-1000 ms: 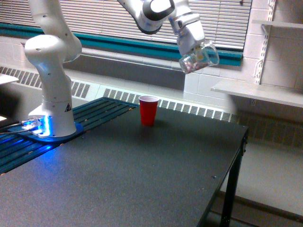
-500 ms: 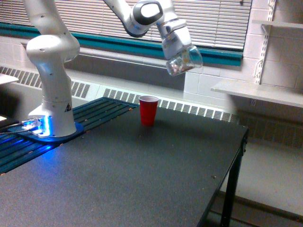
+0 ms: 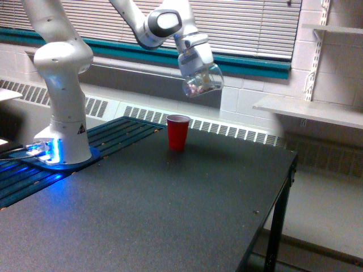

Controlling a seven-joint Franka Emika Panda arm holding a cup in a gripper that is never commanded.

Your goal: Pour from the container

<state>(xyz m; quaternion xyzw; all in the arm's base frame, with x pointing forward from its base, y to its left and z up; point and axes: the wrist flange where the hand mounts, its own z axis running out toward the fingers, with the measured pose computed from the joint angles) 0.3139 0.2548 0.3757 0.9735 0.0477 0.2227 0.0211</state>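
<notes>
Above the dark table (image 3: 170, 215), the white arm's pincer (image 3: 195, 63) grips the clear cup (image 3: 202, 83) and holds it in the air, tilted, with its mouth turned toward the exterior view's right. Small pinkish bits show through the cup wall, gathered toward the lower side. The cup is up and slightly to the exterior view's right of the red cup (image 3: 177, 132), well apart from it, not touching.

The red cup stands upright on the table near the far edge, mouth open upward. What is inside it cannot be told from this view.

The arm's base (image 3: 62, 141) stands at the exterior view's left on a blue-lit mounting plate (image 3: 48, 158) over dark slats. Behind the table: a radiator grille (image 3: 227, 130) along the wall, window blinds (image 3: 255, 22) above a teal sill, and a white shelf (image 3: 312, 110) at the exterior view's right.
</notes>
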